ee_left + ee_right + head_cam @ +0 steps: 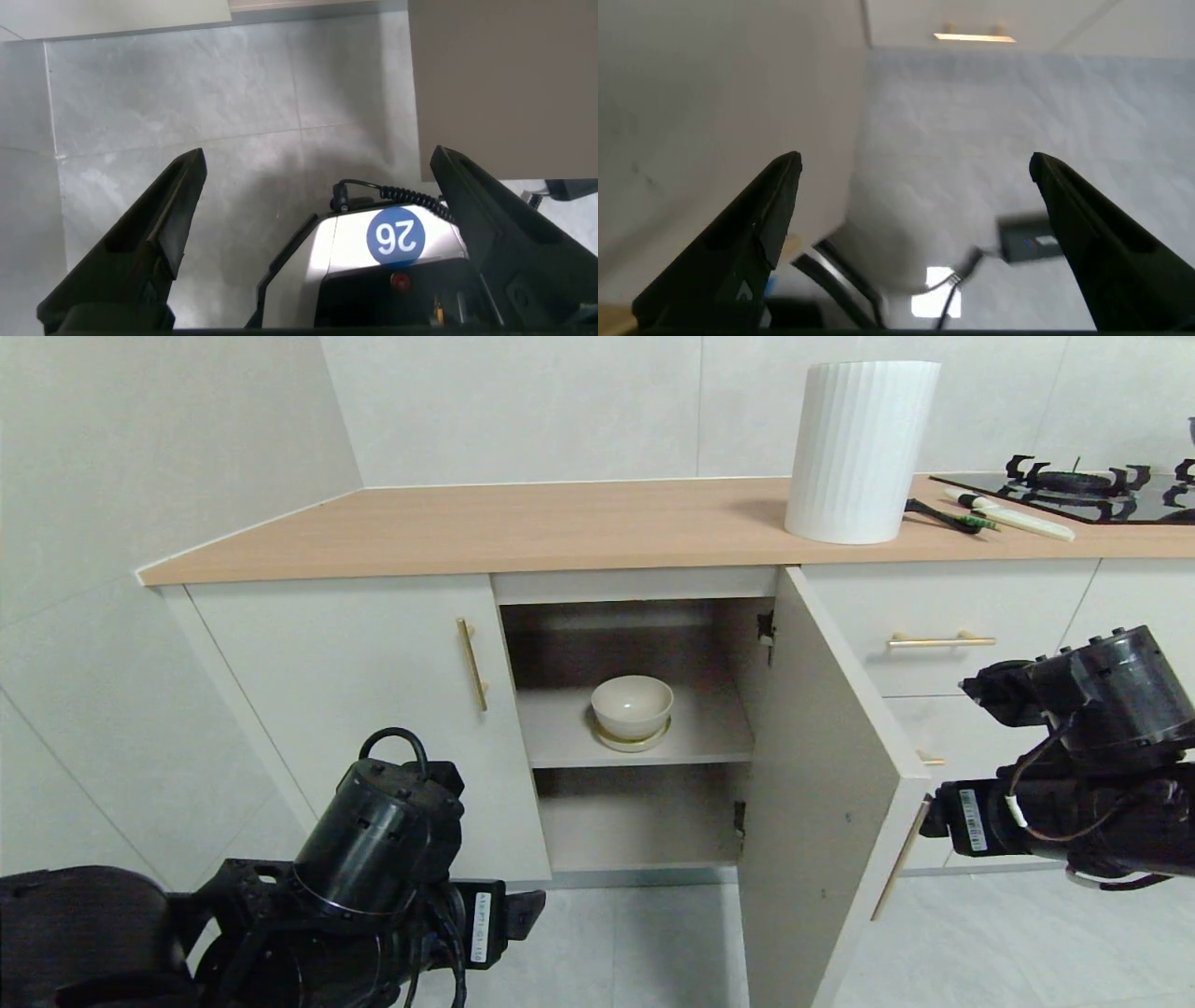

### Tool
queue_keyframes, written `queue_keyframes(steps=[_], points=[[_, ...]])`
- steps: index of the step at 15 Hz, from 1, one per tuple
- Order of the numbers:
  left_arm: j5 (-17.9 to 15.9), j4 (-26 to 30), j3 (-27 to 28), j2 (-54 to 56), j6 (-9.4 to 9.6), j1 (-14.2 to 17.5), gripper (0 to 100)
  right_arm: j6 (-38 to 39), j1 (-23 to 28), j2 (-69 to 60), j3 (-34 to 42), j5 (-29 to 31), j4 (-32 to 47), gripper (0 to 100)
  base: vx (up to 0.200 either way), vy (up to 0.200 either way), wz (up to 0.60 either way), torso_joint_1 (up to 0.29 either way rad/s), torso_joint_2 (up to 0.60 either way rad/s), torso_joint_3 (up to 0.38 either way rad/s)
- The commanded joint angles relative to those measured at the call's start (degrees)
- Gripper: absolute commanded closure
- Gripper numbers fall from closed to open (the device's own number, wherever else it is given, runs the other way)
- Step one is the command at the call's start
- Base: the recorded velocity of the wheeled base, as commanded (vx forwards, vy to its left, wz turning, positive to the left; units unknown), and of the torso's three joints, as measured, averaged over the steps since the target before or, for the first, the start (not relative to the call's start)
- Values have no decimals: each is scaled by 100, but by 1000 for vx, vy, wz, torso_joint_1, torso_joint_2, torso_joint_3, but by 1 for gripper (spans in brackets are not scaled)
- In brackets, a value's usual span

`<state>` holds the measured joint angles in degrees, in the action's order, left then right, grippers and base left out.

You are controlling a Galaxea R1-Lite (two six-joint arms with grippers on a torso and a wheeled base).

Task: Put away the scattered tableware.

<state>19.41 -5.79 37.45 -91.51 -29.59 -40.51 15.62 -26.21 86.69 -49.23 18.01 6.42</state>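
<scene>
A cream bowl (632, 706) sits on a small plate (631, 739) on the upper shelf (709, 733) of the open cabinet. The cabinet door (831, 784) is swung out to the right. My left gripper (318, 159) hangs low over the grey floor in front of the closed left door, open and holding nothing. My right gripper (915, 163) is open too, close beside the outer face of the open door (710, 121), near its gold handle (899, 863). Chopsticks (1013, 518) and a dark utensil (943, 515) lie on the wooden counter (523, 527).
A tall white ribbed container (859, 448) stands on the counter above the open door. A gas hob (1083, 490) is at the far right. Drawers with gold handles (940, 640) lie behind the right arm. The lower shelf (635, 826) is bare.
</scene>
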Motion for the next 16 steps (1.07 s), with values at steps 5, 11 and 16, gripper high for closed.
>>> queue_keyframes(steps=[5,11,16], points=[[10,-10,17,-7,-12,-1,0,442,-780,771,-52,-8,-1179,0,0,0,0,0,0,0],[213,-19,52,108,-3,69,0,240,-1158,1632,-1054,-394,-1214,0,0,0,0,0,0,0],[213,-177,70,178,6,193,0,372,-1106,2054,-1239,-746,-1653,0,0,0,0,0,0,0]])
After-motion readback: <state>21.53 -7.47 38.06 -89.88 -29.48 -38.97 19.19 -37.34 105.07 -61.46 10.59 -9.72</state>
